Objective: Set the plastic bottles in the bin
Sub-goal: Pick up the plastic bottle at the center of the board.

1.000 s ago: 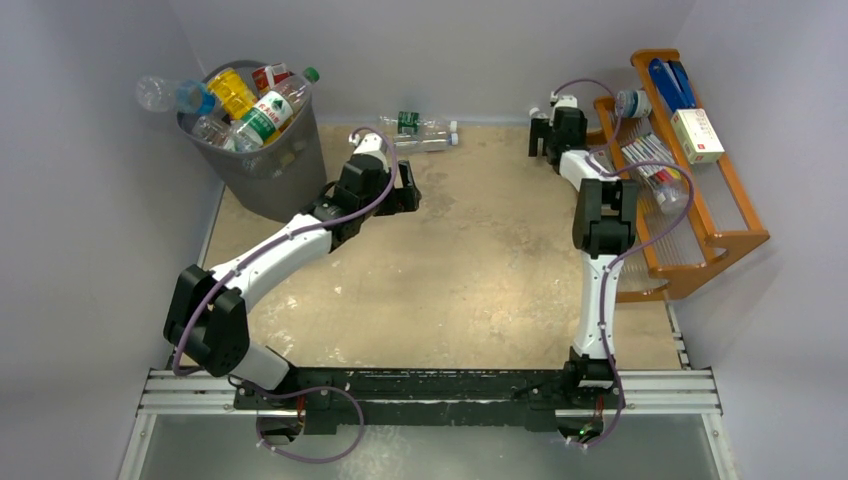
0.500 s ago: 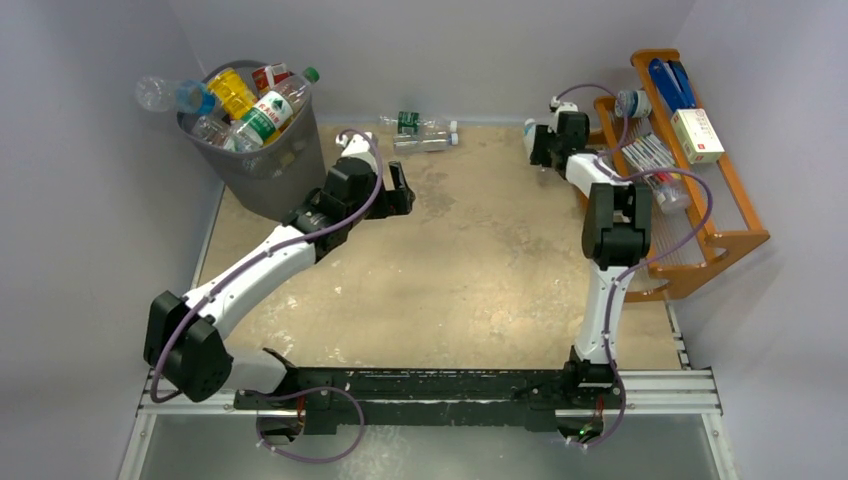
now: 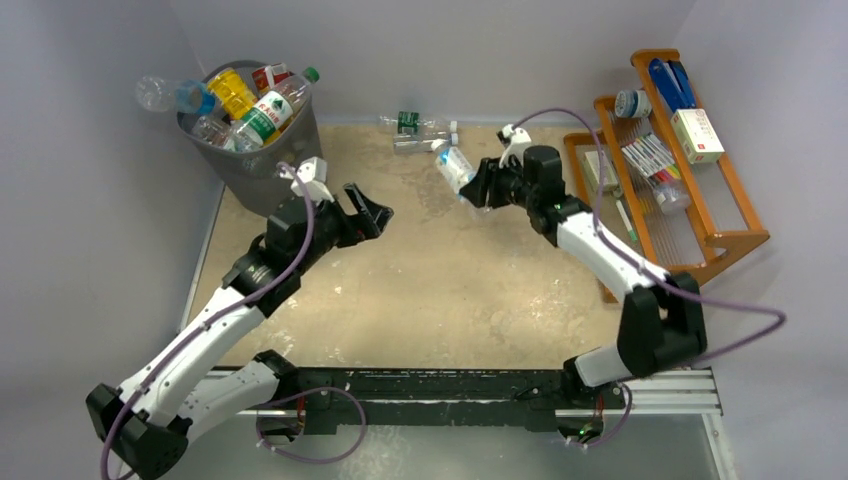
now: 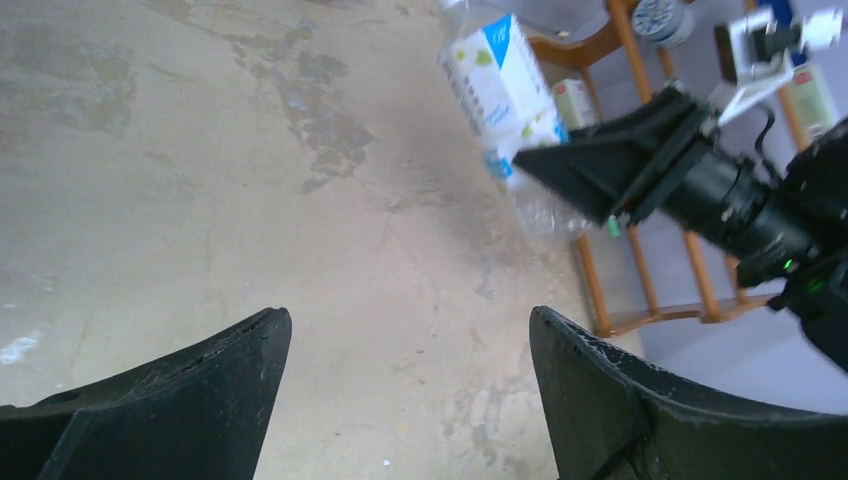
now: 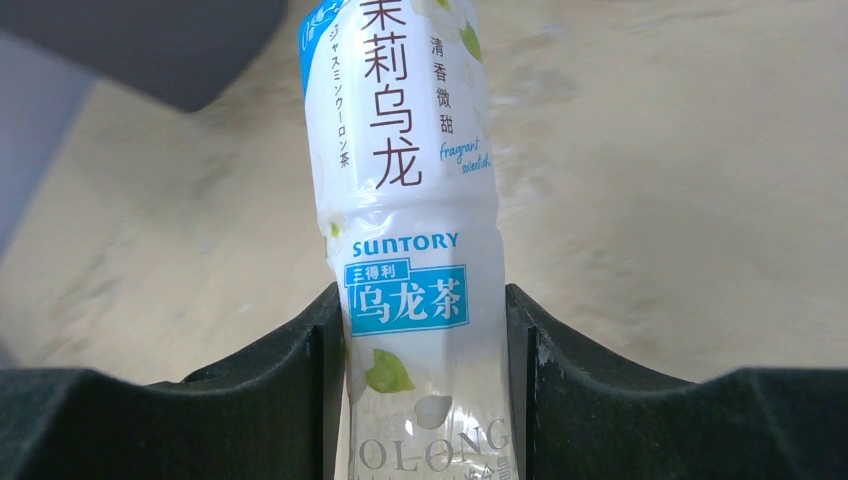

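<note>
My right gripper is shut on a clear plastic bottle with a white and blue label, held in the air over the back middle of the table. In the right wrist view the bottle sits squeezed between both fingers of that gripper. My left gripper stands open and empty to the right of the bin; its wrist view shows bare table between the fingers and the held bottle ahead. The dark grey bin is heaped with bottles. Two clear bottles lie by the back wall.
An orange wooden rack with boxes and pens stands at the right, with a round item on its middle shelf and a clear container by the pens. One clear bottle hangs over the bin's left rim. Walls close in on three sides.
The right gripper closed on the white and blue bottle and swung left, away from the rack. The left arm drew back from the back wall toward the near left, still open.
</note>
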Controlling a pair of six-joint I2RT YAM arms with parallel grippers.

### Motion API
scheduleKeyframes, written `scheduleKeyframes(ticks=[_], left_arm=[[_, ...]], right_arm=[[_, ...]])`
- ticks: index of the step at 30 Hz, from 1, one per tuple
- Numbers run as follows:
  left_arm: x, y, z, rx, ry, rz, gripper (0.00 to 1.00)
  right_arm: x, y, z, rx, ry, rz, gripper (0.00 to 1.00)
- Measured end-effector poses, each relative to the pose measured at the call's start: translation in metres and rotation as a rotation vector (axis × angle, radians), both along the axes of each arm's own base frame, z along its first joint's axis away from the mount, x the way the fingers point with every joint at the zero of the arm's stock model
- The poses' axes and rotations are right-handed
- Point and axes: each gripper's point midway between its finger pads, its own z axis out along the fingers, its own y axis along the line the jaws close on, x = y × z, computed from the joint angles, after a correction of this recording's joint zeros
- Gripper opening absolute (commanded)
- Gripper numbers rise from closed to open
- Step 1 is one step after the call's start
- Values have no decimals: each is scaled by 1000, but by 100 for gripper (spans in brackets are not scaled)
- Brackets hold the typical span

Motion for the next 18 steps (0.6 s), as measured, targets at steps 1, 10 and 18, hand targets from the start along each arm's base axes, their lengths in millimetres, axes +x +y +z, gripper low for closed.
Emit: scheduleKeyframes(ticks=[1, 10, 18], left_arm=[[-4, 1, 2, -25, -3, 1, 89], [-20, 0, -9, -266, 11, 37, 89], [-21, -6, -7, -381, -5, 43, 89]], right_arm=[[-19, 10, 7, 37, -4, 38, 46], [-139, 71, 29, 281, 56, 275, 49], [-187, 121, 56, 390, 62, 418, 49]])
